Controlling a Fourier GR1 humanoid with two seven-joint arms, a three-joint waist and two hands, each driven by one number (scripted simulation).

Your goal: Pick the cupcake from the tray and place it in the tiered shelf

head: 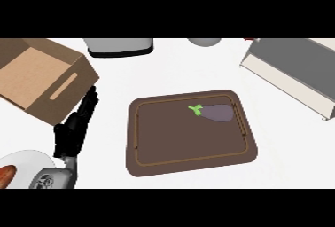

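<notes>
A dark brown tray (pixel 183 144) lies in the middle of the white counter. On its far right part rests a purple eggplant (pixel 218 113) with a green stem; I see no cupcake anywhere. The tiered shelf (pixel 294 73), grey and cream, stands at the upper right and is cut off by the view's edge. My left hand (pixel 74 127) is left of the tray, apart from it, open with straight fingers pointing away from me and holding nothing. My right hand does not show.
An open cardboard box (pixel 39 75) stands at the upper left, close to my left hand's fingertips. A white plate (pixel 27 160) with an orange-red food item (pixel 5 175) sits at the lower left. A grey appliance (pixel 119 47) and a grey round object (pixel 204 41) stand at the back.
</notes>
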